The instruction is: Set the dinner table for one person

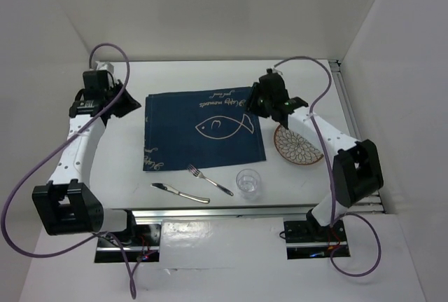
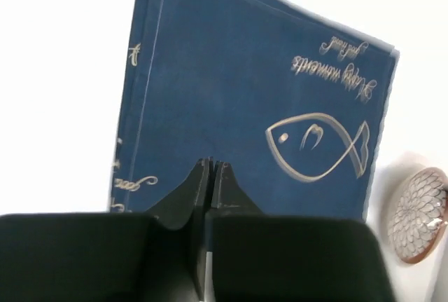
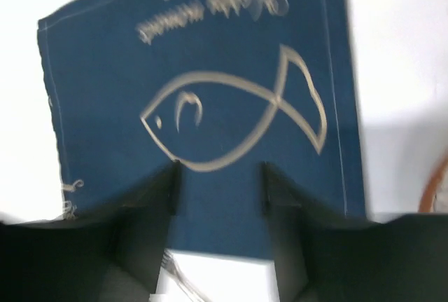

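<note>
"White, matte and rectangular, your large dinner table (image 1: 182, 78) lies flat ahead of both arm bases. It fills the workspace between the white walls. Its long axis runs left to right across the overhead view."

"You have one step done on it, by my reading. The navy blue cloth placemat with the white fish outline (image 1: 203, 130) lies flat mid-table, toward the far side. Its long edge runs along the table's. The fish's head points toward your left arm's side, and the script reads upside down from above."

"Everything else is yours to finish. The round plate with the brown rim and white petal pattern (image 1: 297, 146) sits on bare table just right of the mat, partly under your right arm. The silver metal fork (image 1: 210, 180) and silver metal knife (image 1: 180, 192) lie slanted near the front edge. The clear drinking glass (image 1: 248, 182) stands upright beside them. None of them is on the mat."

"Neither hand is carrying anything. Your left gripper (image 2: 213, 167) hangs over the mat's left edge, its fingers drawn all but together around nothing. Your right gripper (image 3: 218, 176) stands released over the far right corner, with blue cloth showing through the gap."

"Plate to the mat looks like your next call."
</note>
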